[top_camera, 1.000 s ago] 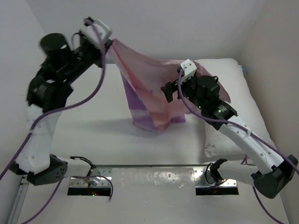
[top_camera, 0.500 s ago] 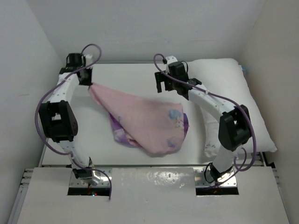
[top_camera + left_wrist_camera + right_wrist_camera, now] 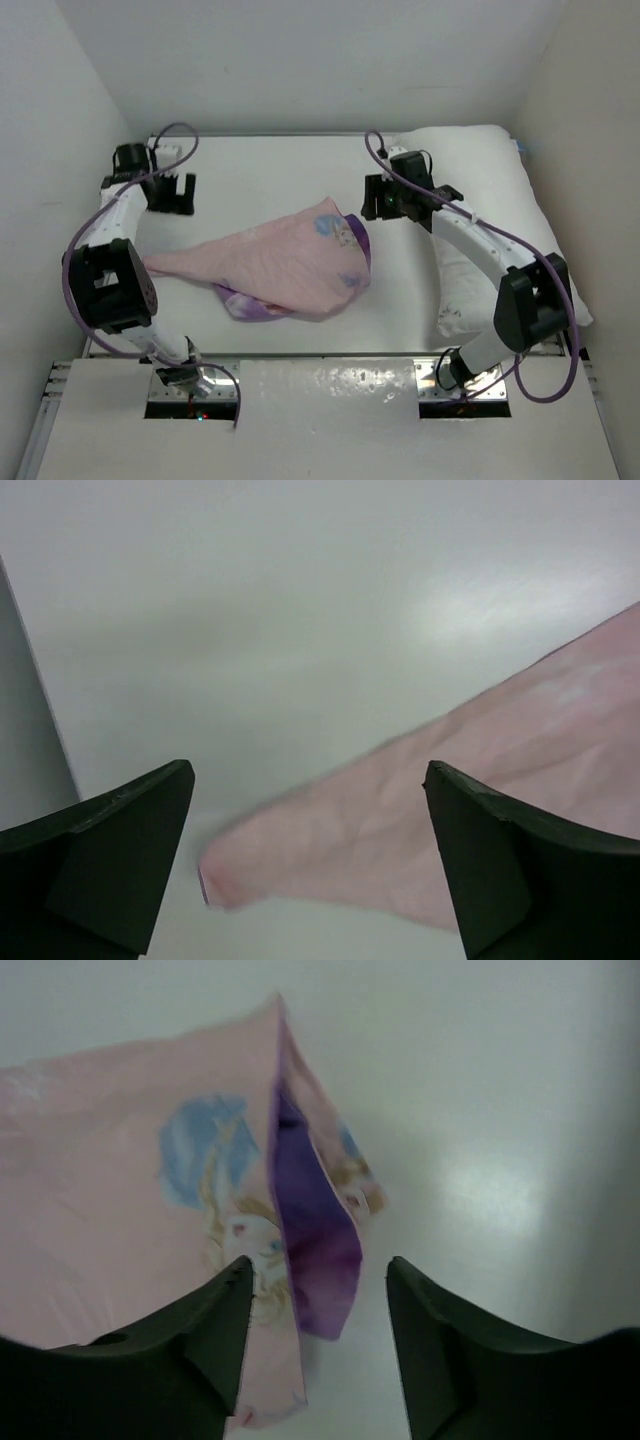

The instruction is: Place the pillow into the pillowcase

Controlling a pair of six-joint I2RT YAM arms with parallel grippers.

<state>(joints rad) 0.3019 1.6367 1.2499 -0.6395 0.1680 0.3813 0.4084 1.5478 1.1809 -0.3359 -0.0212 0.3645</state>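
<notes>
The pillowcase (image 3: 285, 260) lies crumpled on the table's middle, mostly pale pink side out, with purple and the princess print at its right end. My left gripper (image 3: 172, 195) stands open above its pointed left corner (image 3: 300, 850), not touching it. My right gripper (image 3: 380, 205) hovers over the case's right end. Its jaws are apart, with a purple fold (image 3: 315, 1250) lying on the table below them, unclamped. The white pillow (image 3: 480, 160) lies along the right side, under the right arm.
White walls close in the table on the left, back and right. A metal rail with both arm bases (image 3: 320, 385) runs along the near edge. Bare table shows behind the pillowcase (image 3: 280, 170).
My left gripper has let go of the pillowcase corner and opened. The case has dropped flat onto the table. My right gripper has moved over its right end, and its jaws have narrowed.
</notes>
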